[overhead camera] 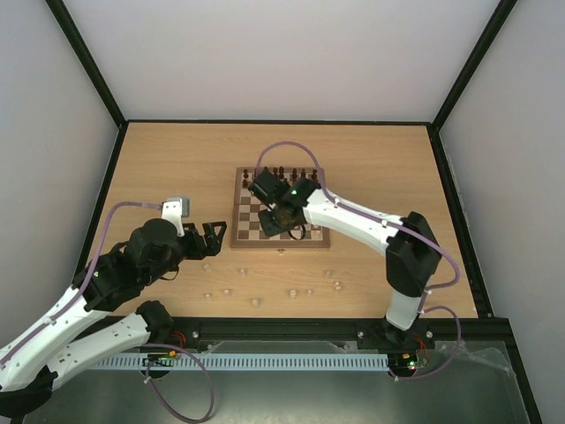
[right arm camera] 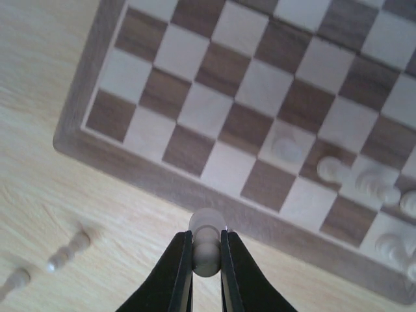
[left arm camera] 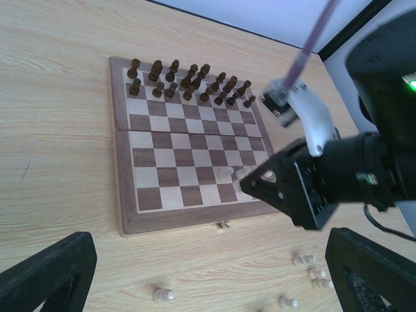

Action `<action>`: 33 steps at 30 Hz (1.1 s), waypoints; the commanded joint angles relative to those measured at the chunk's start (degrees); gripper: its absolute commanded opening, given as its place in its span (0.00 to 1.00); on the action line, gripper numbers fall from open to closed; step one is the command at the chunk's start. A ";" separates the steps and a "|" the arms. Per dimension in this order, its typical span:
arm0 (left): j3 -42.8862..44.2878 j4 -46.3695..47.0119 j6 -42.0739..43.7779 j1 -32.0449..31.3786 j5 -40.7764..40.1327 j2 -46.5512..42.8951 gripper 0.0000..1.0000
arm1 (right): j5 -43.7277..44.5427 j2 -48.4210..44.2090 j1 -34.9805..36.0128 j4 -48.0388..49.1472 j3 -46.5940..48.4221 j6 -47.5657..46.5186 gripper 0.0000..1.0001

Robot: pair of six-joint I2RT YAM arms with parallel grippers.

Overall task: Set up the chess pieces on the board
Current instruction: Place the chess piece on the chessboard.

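Observation:
The board lies mid-table. In the right wrist view my right gripper is shut on a pale chess piece, seen over the board's near border. Other pale chess pieces stand on the near rows at the right. The top view shows the right gripper above the board's near half. My left gripper hangs open left of the board with nothing between its fingers. Loose pale pieces lie on the table before the board.
Dark brown pieces fill the board's two far rows. A small latch sits at the board's front edge. More loose pale pieces are scattered between the board and the arm bases. Black frame posts edge the table.

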 commanded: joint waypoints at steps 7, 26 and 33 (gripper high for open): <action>-0.25 -2.04 0.22 -0.27 0.00 -2.23 0.99 | 0.18 12.62 -2.08 -10.00 13.31 -5.97 0.08; -0.45 -2.49 0.10 -0.23 0.17 -4.36 0.99 | 0.20 19.95 -5.23 -8.83 16.74 -7.11 0.08; -0.45 -2.48 0.02 -0.22 0.08 -4.11 1.00 | -0.40 20.82 -5.67 -8.53 16.15 -7.66 0.08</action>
